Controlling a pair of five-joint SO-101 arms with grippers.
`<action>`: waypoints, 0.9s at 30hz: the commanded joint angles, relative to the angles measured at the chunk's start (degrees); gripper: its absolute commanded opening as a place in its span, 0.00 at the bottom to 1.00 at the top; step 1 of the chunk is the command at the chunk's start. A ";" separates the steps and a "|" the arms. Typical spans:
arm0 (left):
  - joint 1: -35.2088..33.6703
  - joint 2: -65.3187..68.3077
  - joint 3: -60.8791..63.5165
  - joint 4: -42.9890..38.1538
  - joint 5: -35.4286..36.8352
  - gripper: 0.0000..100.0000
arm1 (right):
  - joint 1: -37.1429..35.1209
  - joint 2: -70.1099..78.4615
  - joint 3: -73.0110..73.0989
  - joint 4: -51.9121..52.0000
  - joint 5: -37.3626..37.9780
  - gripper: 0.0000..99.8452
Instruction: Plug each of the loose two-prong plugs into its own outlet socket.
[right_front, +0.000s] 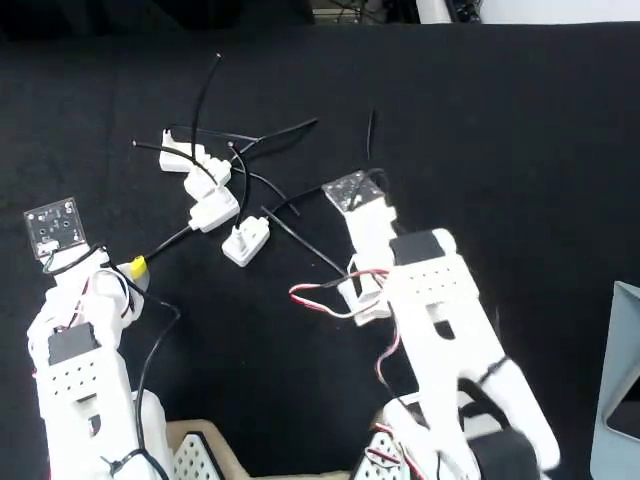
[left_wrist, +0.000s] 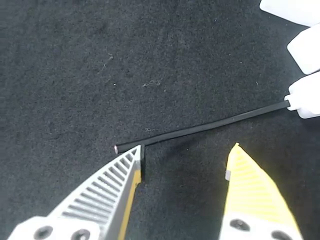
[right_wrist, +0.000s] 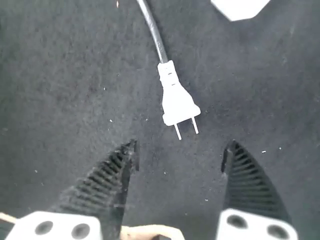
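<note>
Left gripper (left_wrist: 186, 147): two tapered, ribbed plastic fingers are noted, one white with a yellow edge and one yellow. In the middle of the high view, several smooth white moulded bodies (right_front: 205, 190) are grouped together, with thin black cords splayed out from them. Plugs cannot be told from sockets there. Right gripper (right_wrist: 182, 143): two dark ribbed fingers of the same tapered shape are recorded.

The surface (right_front: 500, 130) is covered in matt black, felt-like cloth flecked with pale lint. A grey box (right_front: 620, 380) is seen at its right edge.

The left gripper's fingers stand wide apart, with nothing between them. A round black cord (left_wrist: 200, 129) lies across just beyond the fingertips, its cut end beside the white finger. Contact cannot be confirmed.

The right gripper is likewise spread wide and nothing is held. A white two-prong plug (right_wrist: 177, 102), flat-bodied and flaring toward two bare metal pins, lies on the cloth just ahead of the fingertips. It is centred between them and apart from both, with its pins turned back toward the gripper.
</note>
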 joint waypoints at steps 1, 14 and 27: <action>-0.48 -1.05 0.75 -0.97 0.09 0.27 | 0.35 5.67 -5.23 -1.49 2.02 0.25; -0.22 -1.05 0.92 -0.97 0.09 0.27 | 7.30 22.20 -14.64 -2.20 10.20 0.25; -0.31 -1.05 0.92 -0.97 0.09 0.27 | 3.96 29.67 -14.64 -7.12 9.85 0.25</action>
